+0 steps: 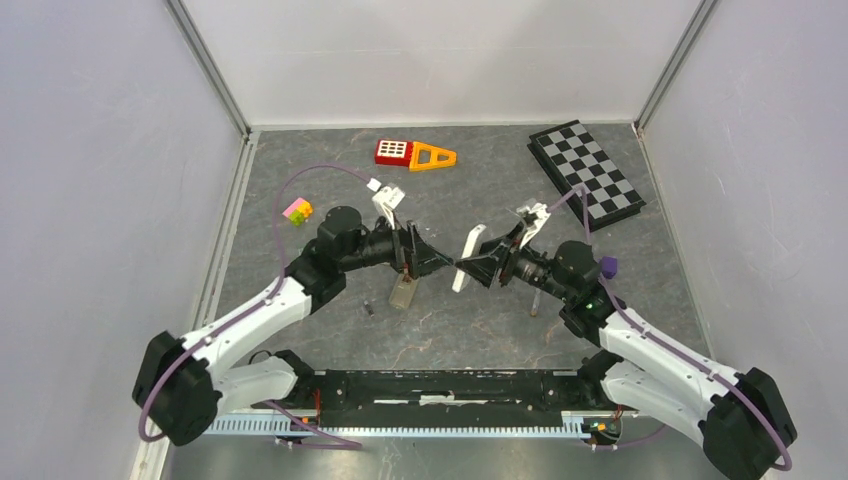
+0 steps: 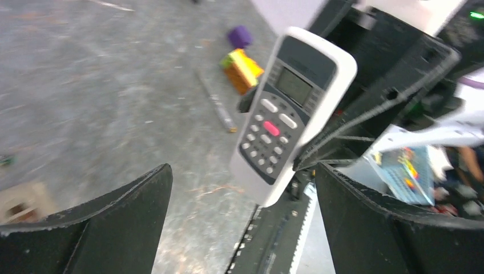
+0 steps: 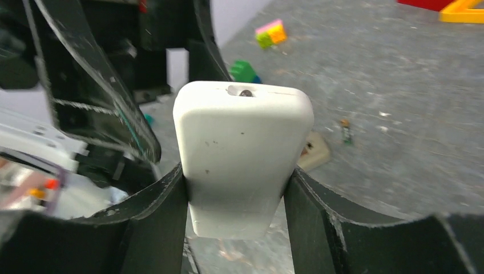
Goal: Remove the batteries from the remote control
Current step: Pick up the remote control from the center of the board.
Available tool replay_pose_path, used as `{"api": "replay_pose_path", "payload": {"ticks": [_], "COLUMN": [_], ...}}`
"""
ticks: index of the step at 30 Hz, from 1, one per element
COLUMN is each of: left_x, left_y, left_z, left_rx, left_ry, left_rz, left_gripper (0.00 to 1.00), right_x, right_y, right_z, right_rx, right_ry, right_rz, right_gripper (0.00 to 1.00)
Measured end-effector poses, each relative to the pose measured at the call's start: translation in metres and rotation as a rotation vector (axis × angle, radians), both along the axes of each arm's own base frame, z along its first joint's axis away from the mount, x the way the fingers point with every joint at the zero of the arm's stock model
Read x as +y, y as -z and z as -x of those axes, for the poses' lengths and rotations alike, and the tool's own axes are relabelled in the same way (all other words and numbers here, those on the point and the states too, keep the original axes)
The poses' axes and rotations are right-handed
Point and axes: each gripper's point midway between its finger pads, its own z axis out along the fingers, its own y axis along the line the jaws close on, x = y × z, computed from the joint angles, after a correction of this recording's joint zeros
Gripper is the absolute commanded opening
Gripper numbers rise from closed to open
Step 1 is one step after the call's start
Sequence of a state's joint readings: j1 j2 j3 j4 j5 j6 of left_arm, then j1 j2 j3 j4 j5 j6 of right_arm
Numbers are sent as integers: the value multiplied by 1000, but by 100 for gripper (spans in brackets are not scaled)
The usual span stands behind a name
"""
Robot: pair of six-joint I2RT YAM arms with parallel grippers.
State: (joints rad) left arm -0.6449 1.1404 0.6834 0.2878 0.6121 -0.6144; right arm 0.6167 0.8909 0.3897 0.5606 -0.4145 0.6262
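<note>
Grey mottled tabletop [image 1: 450, 335], my right gripper [image 3: 235, 174] clamped on both sides of the white remote [image 3: 242, 148], my left gripper [image 2: 242, 171] spread wide at its nine o'clock, held nothing.

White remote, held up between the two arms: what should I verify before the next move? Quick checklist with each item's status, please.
1. Right gripper clamped on the white remote: ok, both fingers press its sides.
2. Left gripper clear of the remote: ok, jaws wide, touching nothing.
3. Remote off the table: ok, held up between the arms.
4. Remote's back opened: no, its plain white back looks closed.
5. All cells out: cannot tell; one small dark cylinder, likely a battery, lies on the table near the left arm.
</note>
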Motion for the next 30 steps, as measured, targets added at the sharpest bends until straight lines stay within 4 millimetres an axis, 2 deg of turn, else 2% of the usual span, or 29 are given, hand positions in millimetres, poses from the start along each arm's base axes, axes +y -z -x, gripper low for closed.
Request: {"api": "replay_pose_path", "payload": {"ticks": [5, 7, 11, 15, 21, 30], "left_x": [26, 28, 20, 5, -16, -31], "left_y": [8, 4, 0, 10, 33, 57], "left_z": [-23, -30, -38, -26, -6, 1], "left_rx": [1, 7, 24, 45, 67, 92], "left_ry": [-189, -214, -206, -143, -43, 3], "left_rz": [-172, -212, -264, -321, -400, -446], "left_gripper": [100, 100, 100, 96, 92, 54], "right_x": [0, 0, -3, -6, -4, -1], "right_y": [25, 39, 66, 78, 78, 84], "right_z": [-4, -1, 6, 7, 5, 11], "right_rx": [-56, -70, -73, -77, -98, -101], "right_ry": [26, 17, 0, -3, -3, -29], "right_rz": [236, 312, 448, 523, 564, 594], "right_gripper": [12, 12, 12, 12, 13, 13]}}
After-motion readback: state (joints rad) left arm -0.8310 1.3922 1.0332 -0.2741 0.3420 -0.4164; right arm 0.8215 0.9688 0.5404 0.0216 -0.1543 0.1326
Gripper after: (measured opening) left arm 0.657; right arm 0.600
